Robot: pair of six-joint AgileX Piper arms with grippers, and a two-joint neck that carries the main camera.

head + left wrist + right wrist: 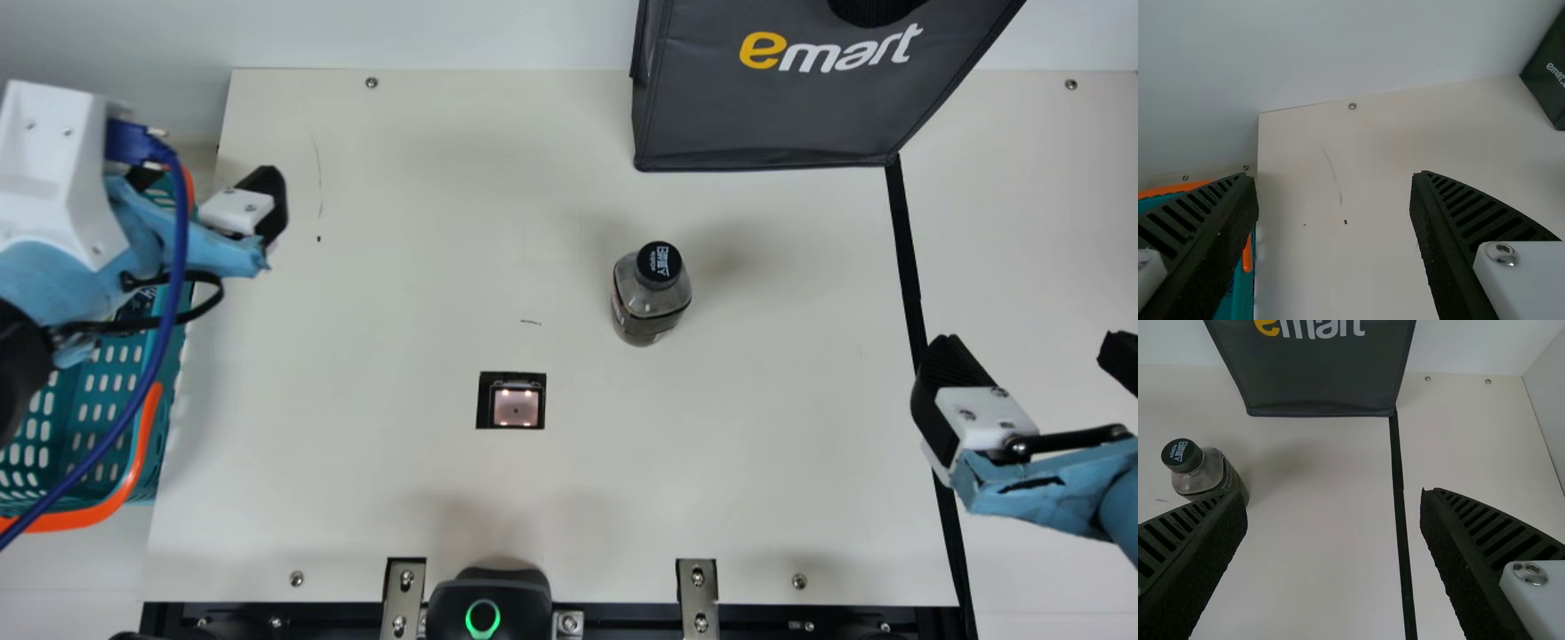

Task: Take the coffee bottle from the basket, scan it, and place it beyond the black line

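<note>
- We find the basket (162,436) partly hidden beneath our left arm (53,169)
- Left claw (206,175), right claw (1031,341): both wide
- Coffee bottle (651,300): upright on desk (391,489), open room toward black line (907,258)

**Black, teal and orange on cream**

The table (400,507) is cream, its line (905,240) toward three o'clock black. At one, the bag (756,120) is dark grey, lettered yellow and white. Toward nine, the slot-patterned basket (36,444) is teal, its handle (142,444) orange. The cap (659,251) is black, printed white.
</note>
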